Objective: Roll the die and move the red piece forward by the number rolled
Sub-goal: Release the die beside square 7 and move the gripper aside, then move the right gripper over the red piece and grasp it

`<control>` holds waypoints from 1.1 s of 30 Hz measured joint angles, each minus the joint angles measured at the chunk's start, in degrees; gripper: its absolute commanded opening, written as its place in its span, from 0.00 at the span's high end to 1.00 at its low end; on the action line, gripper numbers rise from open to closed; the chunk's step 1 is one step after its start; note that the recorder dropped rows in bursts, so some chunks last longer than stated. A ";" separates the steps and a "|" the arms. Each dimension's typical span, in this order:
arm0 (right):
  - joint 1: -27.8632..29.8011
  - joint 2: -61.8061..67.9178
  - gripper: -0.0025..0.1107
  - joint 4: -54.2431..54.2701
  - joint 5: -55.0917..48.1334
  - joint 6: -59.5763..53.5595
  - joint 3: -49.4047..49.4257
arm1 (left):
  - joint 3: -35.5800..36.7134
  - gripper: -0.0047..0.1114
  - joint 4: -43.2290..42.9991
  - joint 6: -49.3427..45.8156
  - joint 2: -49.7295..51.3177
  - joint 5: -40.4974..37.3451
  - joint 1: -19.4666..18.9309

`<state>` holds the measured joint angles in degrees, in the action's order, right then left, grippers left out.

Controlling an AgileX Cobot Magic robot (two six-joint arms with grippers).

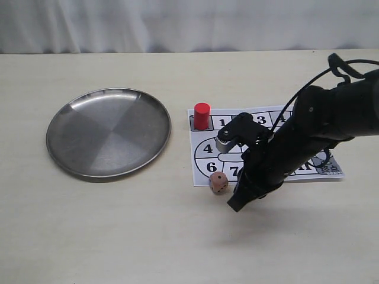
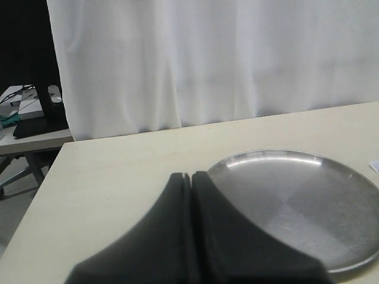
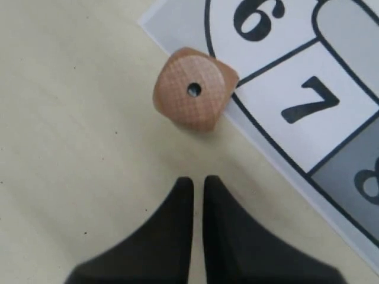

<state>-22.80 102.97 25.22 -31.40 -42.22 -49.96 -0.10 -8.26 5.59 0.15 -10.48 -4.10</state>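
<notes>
my left gripper (image 2: pixel 190 178) is out of the exterior view; its wrist camera shows the two dark fingers pressed flat together with nothing between them, held over the pale table (image 2: pixel 118 171) at the near rim of the metal plate (image 2: pixel 308 207), with a white curtain (image 2: pixel 207 59) behind.

in the exterior view the plate (image 1: pixel 109 131) lies on the left half of the table, round, shiny and bare. just to its right is the printed board (image 1: pixel 207 148), a white sheet with numbered squares. the red piece (image 1: pixel 202 115) stands upright on the grey square at the board's far left corner, next to the square marked 1.

the die (image 1: pixel 218 183) sits at the board's near left corner, by the squares 6 and 7, its edge reaching the paper's border. in my right wrist view the die (image 3: pixel 192 89) turns a face with a single dark pip toward the camera.

my right gripper (image 1: pixel 235 205) points down at the table just right of the die. up close its fingers (image 3: pixel 177 236) are drawn in with only a thin slit between them, gripping nothing, and the tips (image 3: pixel 197 183) sit near the die but apart from it. my right arm crosses over the right part of the board.
</notes>
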 measured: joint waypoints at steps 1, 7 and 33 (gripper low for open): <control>0.00 0.00 0.93 0.00 0.00 -0.13 0.00 | 0.00 0.96 0.00 0.00 0.00 0.00 0.00; 0.00 0.00 0.93 -0.27 -0.10 2.13 -0.61 | 0.00 0.96 0.00 0.00 0.00 0.00 0.00; 0.00 9.54 0.33 -14.13 2.38 32.87 -27.52 | 0.00 0.96 0.00 0.00 0.00 0.00 0.00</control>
<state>-22.80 112.51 11.09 -29.02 -9.35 -77.48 -0.10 -8.26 5.59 0.15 -10.48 -4.10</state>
